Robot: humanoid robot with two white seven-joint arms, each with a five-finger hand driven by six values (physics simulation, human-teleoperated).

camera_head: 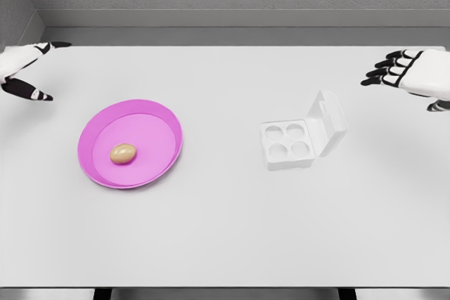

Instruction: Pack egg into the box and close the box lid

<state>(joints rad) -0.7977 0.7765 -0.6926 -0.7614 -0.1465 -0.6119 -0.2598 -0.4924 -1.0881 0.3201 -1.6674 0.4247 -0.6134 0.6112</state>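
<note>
A tan egg [123, 153] lies inside a pink plate [159, 121] on the left half of the white table. To the right of the middle stands a white egg box [287, 145] with several empty cups; its lid [328, 124] is raised and leans back to the right. My left hand [28, 68] hovers at the far left edge, well above and left of the plate, fingers spread and holding nothing. My right hand [397, 69] hangs at the far right edge, up and right of the box, fingers relaxed and empty.
The white table [225, 237] runs to a front edge near the bottom of the view. A grey wall stands behind its far edge.
</note>
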